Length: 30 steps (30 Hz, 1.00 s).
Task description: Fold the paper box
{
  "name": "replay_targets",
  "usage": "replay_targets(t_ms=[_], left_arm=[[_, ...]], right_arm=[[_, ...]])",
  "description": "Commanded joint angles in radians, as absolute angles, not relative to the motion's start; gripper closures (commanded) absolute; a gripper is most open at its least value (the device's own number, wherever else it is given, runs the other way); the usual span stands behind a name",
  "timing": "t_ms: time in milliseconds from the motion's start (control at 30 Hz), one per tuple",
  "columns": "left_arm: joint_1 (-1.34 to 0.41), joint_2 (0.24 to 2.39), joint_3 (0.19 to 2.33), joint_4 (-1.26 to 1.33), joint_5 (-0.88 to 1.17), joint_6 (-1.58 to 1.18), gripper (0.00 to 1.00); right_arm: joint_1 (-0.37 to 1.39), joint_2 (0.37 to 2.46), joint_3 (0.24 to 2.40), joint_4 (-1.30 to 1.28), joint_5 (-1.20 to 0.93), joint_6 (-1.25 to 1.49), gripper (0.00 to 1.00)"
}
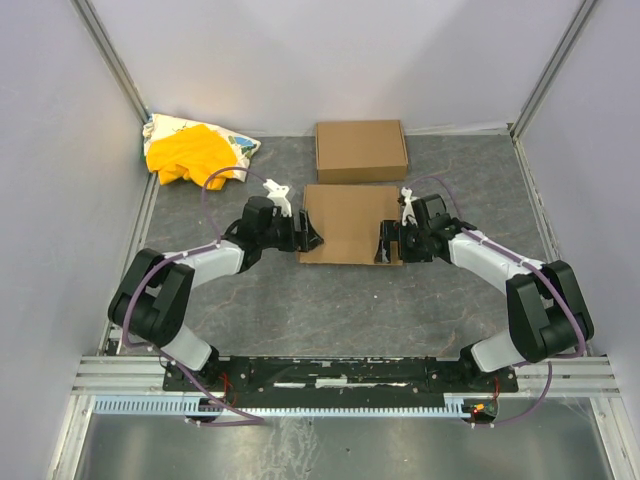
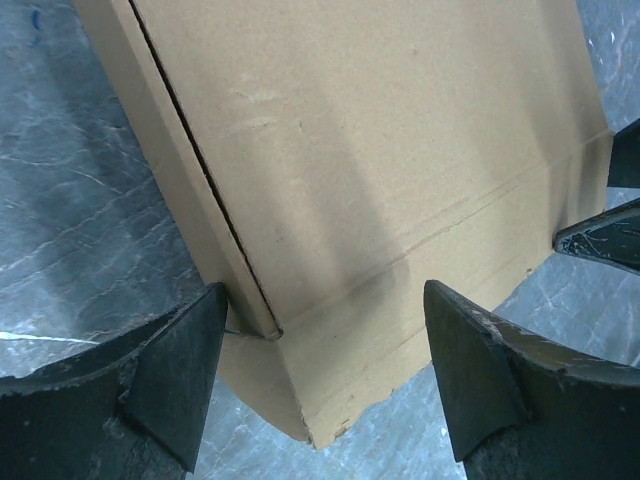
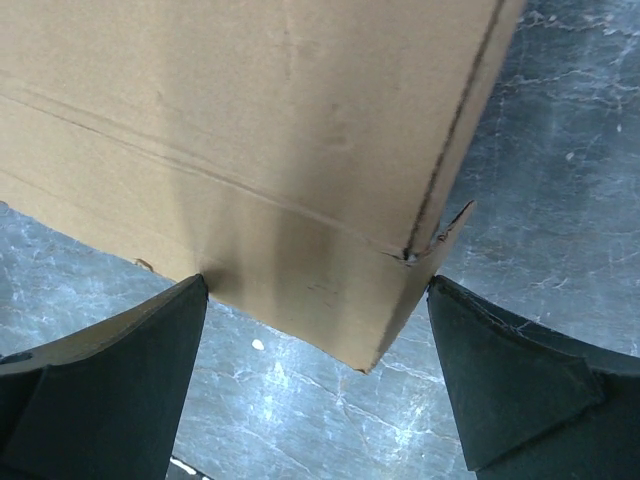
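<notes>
The paper box (image 1: 350, 222) lies mid-table as a closed, flat brown cardboard rectangle. My left gripper (image 1: 310, 238) is open at its near-left corner; in the left wrist view the box (image 2: 380, 150) has that corner between the spread fingers (image 2: 180, 380), the left finger against its side wall. My right gripper (image 1: 385, 243) is open at the near-right corner; in the right wrist view the box (image 3: 250, 100) has its corner between the spread fingers (image 3: 510, 390). Neither gripper holds anything.
A second flat brown cardboard box (image 1: 361, 150) lies just behind the paper box. A yellow cloth bundle (image 1: 195, 152) sits at the back left corner. Grey walls enclose the table on the left, right and back.
</notes>
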<state>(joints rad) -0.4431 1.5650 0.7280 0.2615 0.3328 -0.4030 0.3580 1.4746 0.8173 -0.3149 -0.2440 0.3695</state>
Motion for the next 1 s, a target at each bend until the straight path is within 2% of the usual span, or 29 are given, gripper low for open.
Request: replay_targets(t_ms=[0,667,967], left_arm=[[-0.458,1.586,0.815,0.177,0.393,-0.375,0.15],[-0.462,1.649,0.983,-0.131,0.466,-0.321,0.16],[-0.461,1.633,1.019,-0.229,0.428,-0.27,0.16]], right_arm=[[0.367,1.445,0.876,-0.339,-0.288,0.369,0.01],[0.377,1.447,0.895,-0.403,-0.311,0.368,0.01],[0.379,1.445,0.912,-0.439,-0.301,0.359,0.01]])
